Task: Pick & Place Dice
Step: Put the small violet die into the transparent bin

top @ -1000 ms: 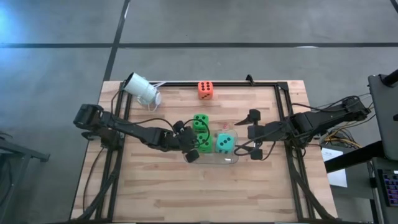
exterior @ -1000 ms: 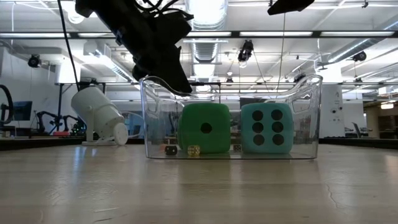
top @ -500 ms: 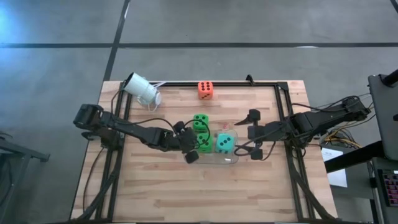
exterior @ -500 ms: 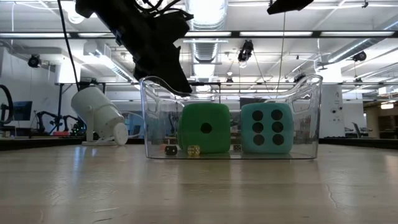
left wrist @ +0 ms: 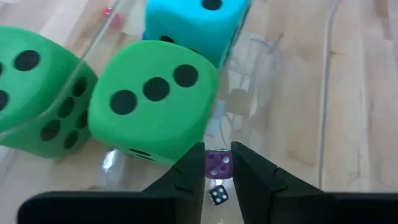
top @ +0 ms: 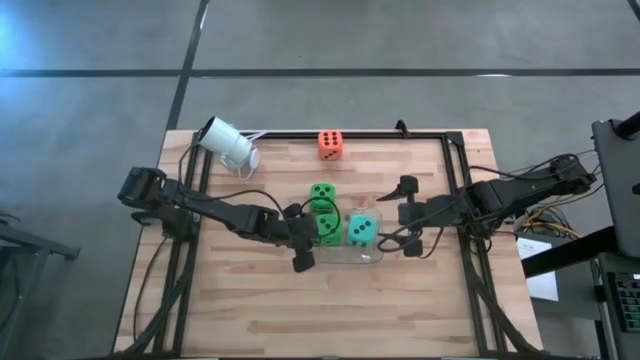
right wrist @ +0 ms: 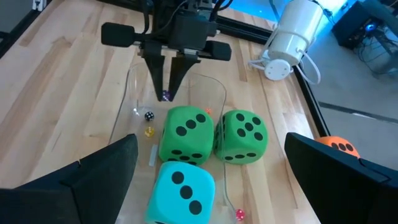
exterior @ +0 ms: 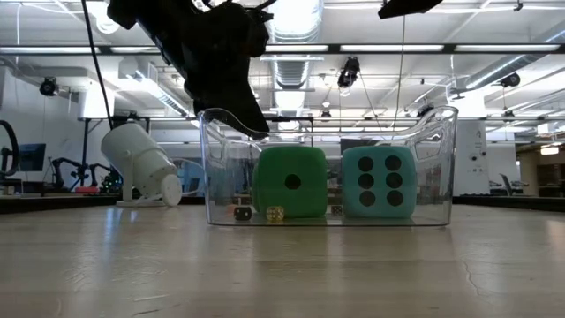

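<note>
The left gripper (left wrist: 217, 155) hangs point-down over one end of the clear plastic tray (exterior: 212, 168) on the pale wooden table (top: 260, 310). Its two dark fingers are drawn close together, and a tiny purple die (left wrist: 217, 165) sits pinched between the tips, touching both. Just below those tips, on the tray floor, lies a tiny black die (left wrist: 217, 195), with a tiny yellow die (right wrist: 148, 131) a little further along the same end.

Right beside the left jaws, inside the tray, stands a big bright green foam die (top: 326, 226), three pips up. Beyond it from those jaws, in the tray's other half and a small gap from it, is the teal foam die (top: 361, 230). The second green foam die (top: 321, 194) rests on the table outside the tray wall, pressed close to the first green one, off to one side of the left jaws.

The right gripper (top: 409, 216) waits at the tray's far end with its jaws spread wide apart and nothing between them. The teal die is the nearest thing ahead of that gap, the two green ones beyond it.

The orange foam die (top: 330, 144) sits alone near the table's back edge, well apart from both sets of jaws. A white cylindrical camera (top: 228, 143) lies tilted at the back corner on the left arm's side.
</note>
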